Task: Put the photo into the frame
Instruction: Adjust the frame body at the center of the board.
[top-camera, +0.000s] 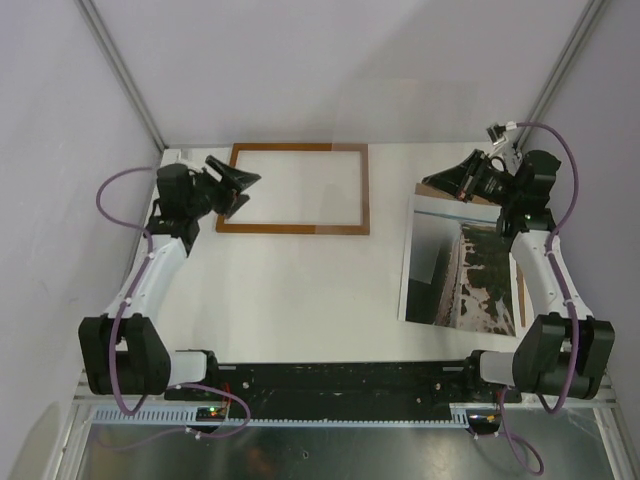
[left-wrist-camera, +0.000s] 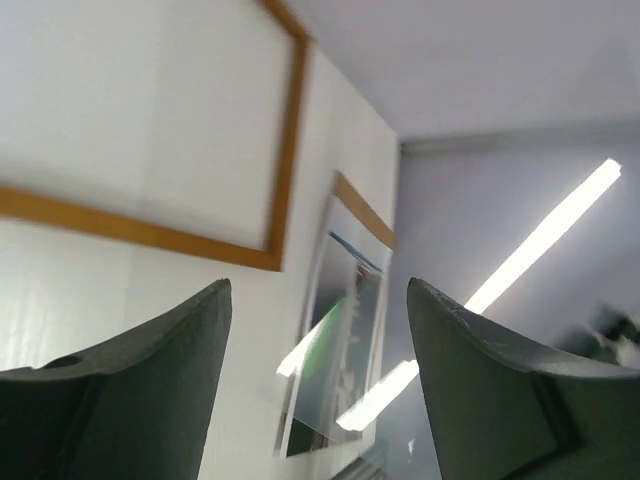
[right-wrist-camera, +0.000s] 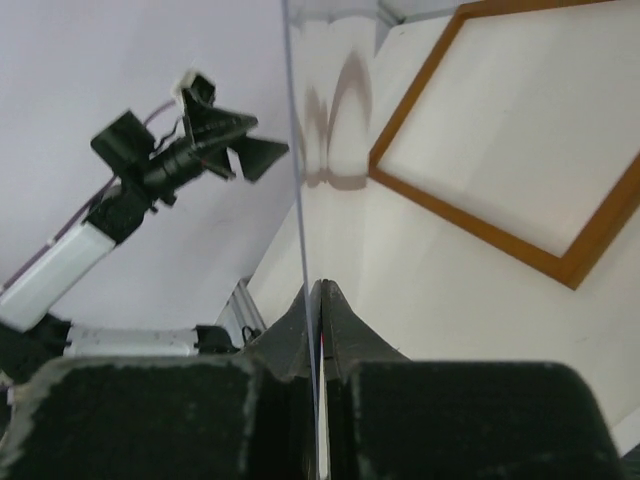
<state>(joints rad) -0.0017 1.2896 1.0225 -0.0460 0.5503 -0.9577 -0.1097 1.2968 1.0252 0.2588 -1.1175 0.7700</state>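
My right claw (top-camera: 462, 182) is clamped on the upper edge of the photo (top-camera: 455, 275), right of centre in the top view. The frame (top-camera: 292, 228) lies to its upper left, apart. Frame long axis: left-right. Photo long axis: top-bottom, so I judge a quarter turn is needed. My left claw (top-camera: 243, 187), jaws apart and holding nothing, hovers at the frame's left rail

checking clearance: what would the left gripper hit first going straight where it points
Probably the photo, seen between the left gripper's open fingers; the frame lies aside. Depth is unclear.
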